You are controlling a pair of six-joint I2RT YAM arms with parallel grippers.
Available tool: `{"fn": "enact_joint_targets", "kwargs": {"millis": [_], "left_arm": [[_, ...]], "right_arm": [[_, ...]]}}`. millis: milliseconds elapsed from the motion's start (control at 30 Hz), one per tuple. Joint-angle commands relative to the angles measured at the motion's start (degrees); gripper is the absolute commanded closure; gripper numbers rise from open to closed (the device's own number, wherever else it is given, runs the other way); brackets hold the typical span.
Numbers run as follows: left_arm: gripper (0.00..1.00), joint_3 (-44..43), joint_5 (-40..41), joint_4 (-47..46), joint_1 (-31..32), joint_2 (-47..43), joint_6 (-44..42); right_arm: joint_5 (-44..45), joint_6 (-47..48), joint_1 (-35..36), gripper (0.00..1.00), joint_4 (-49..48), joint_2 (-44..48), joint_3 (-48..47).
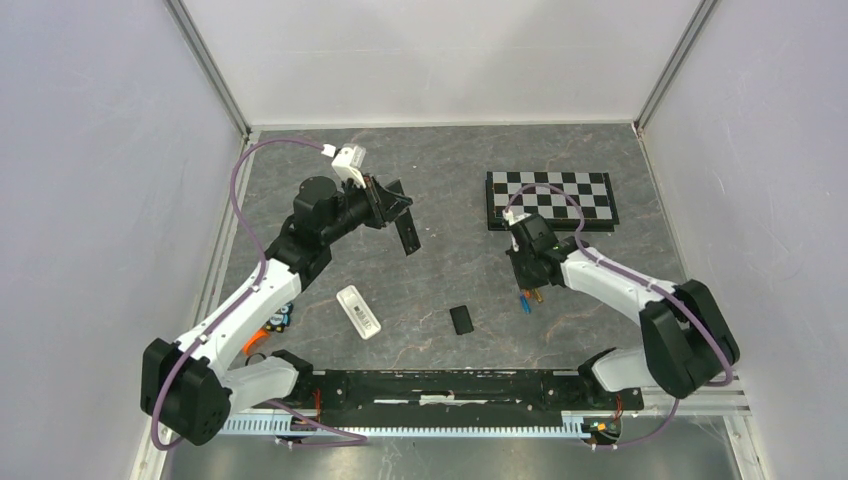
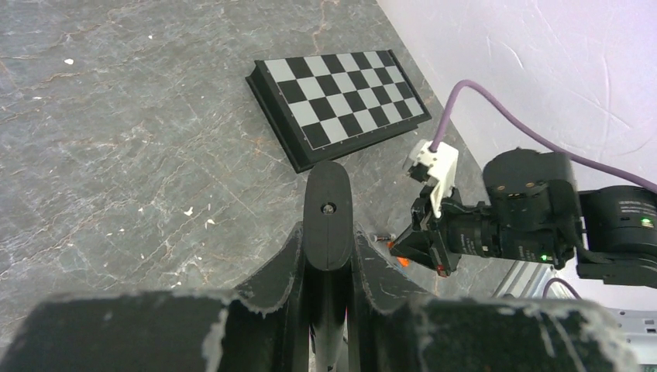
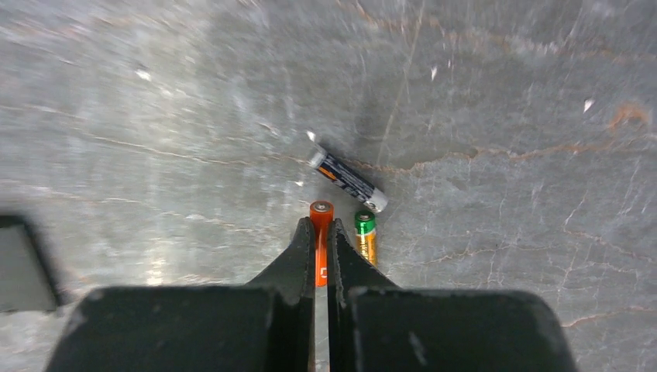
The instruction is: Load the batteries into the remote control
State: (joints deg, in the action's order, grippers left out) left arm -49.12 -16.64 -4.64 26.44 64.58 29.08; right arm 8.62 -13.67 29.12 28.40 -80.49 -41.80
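My left gripper (image 1: 392, 205) is shut on a black remote (image 1: 407, 233) and holds it above the table at the back left. In the left wrist view the remote (image 2: 328, 205) stands between the fingers of that gripper (image 2: 328, 232). My right gripper (image 1: 528, 285) is low over the table at the right. In the right wrist view that gripper (image 3: 319, 229) is shut near the orange battery (image 3: 321, 225). A brownish-gold battery (image 3: 366, 239) lies just to its right. A dark blue battery (image 3: 347, 180) lies just beyond them.
A white remote (image 1: 359, 311) lies on the table front left. A small black cover (image 1: 461, 320) lies near the middle front. A folded chessboard (image 1: 550, 200) sits at the back right, also in the left wrist view (image 2: 341, 93).
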Motion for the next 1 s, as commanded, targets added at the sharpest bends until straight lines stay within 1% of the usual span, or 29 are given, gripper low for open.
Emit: {"fn": "enact_joint_targets", "kwargs": {"millis": [0,100,167,233,333,433,533,600,800,967], "left_arm": [[0.98,-0.90,-1.65,-6.20,-0.15,0.61,4.33],[0.98,0.10,-2.59,-9.88,-0.16,1.34,9.87],[0.98,0.80,-3.14,-13.85,-0.15,2.06,14.26],[0.98,1.40,-3.92,-18.14,-0.15,3.17,18.94],[0.98,2.24,-5.79,-25.88,-0.13,5.45,27.08],[0.98,2.95,-7.64,-32.70,-0.16,8.06,35.17],[0.98,3.33,-8.83,-38.46,-0.05,10.38,41.25],[0.98,3.31,-8.77,-39.93,-0.05,11.19,43.48],[0.98,2.68,-8.40,-41.10,-0.05,12.03,46.25],[0.98,2.18,-8.40,-40.85,-0.07,11.90,46.22]], "right_arm": [[-5.26,-0.21,-0.25,1.00,-3.32,7.00,-6.78],[-12.35,-1.50,-0.09,1.00,-7.78,10.89,-10.11],[-17.52,-4.17,0.01,1.00,-13.35,13.40,-11.34],[-22.60,-8.02,0.29,1.00,-21.55,15.72,-11.66],[-25.12,-13.00,2.11,1.00,-30.89,16.73,-13.16],[-25.25,-13.83,4.89,1.00,-36.40,16.36,-15.40],[-24.97,-13.35,6.82,1.00,-38.49,15.14,-17.56],[-25.00,-12.87,7.54,1.00,-38.50,14.15,-19.09],[-25.72,-9.23,9.71,1.00,-37.07,12.72,-20.25],[-24.82,-5.49,9.90,1.00,-34.36,13.34,-19.85]]}}
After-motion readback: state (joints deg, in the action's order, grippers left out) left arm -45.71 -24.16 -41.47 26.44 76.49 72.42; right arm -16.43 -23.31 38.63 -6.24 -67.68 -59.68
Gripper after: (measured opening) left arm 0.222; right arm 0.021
